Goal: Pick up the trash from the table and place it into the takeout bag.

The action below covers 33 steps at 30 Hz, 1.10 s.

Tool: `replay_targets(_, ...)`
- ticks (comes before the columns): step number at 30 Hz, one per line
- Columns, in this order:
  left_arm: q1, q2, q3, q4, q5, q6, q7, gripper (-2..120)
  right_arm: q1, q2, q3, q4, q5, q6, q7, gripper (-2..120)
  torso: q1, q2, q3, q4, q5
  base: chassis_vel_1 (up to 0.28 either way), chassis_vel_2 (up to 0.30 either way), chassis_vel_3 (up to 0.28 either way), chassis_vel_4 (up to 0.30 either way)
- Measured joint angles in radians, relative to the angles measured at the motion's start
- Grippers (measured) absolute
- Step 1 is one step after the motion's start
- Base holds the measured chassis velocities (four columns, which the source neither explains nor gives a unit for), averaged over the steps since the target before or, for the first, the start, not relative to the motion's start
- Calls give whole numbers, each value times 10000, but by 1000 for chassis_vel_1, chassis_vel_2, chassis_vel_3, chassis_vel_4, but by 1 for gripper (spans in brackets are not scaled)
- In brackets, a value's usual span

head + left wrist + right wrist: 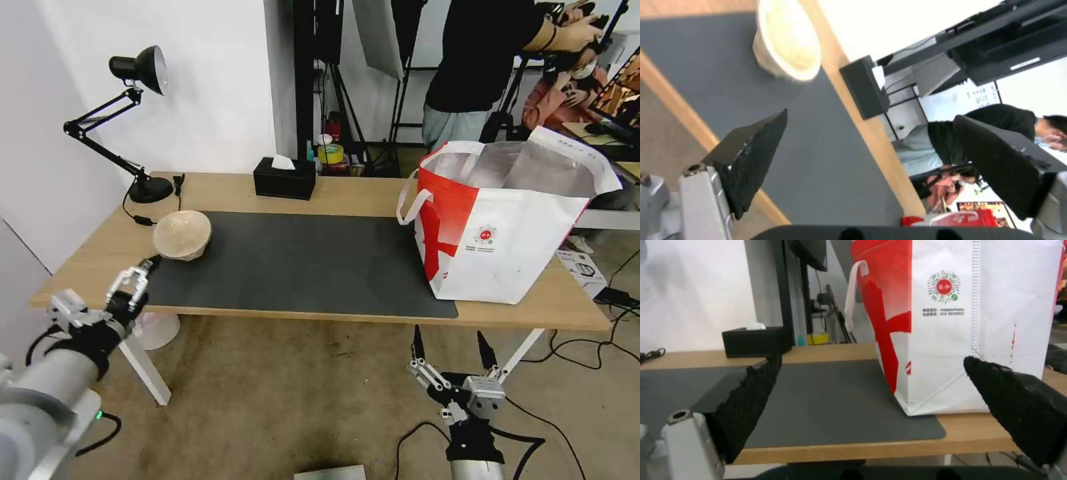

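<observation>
A beige pulp bowl (pixel 181 233) lies tilted on the left corner of the dark grey mat (pixel 300 260) on the table (pixel 227 190). My left gripper (pixel 139 272) hovers open at the table's front left edge, just short of the bowl (pixel 789 40), with nothing between its fingers (pixel 751 156). The takeout bag (pixel 500 220) stands upright and open on the right end of the table, showing its foil lining. Below the front edge, in front of the bag (pixel 960 323), my right gripper (pixel 450 347) is open and empty.
A black tissue box (pixel 285 179) sits at the back middle and a black desk lamp (pixel 133 120) at the back left. People stand behind the table near tripods. Cables lie on the floor at the right.
</observation>
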Motion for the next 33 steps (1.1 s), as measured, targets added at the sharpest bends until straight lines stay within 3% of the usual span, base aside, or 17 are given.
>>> replay_targets(9,-70,911,-740,-1,-410,25,-222,100,0,0,0,0,0,0,0,100,0,0,0,0,0,0,0,0,0)
replay_targets(23,-814,1833,-656,11,-941,570,-850,100,0,0,0,0,0,0,-1,100,0,-1,0,-1,0,0,0,0,0)
replay_targets(33,-1187,2152,-648,559,-1178,591,-995,100,0,0,0,0,0,0,0,100,0,0,0,-1,-1,0,0,0,0)
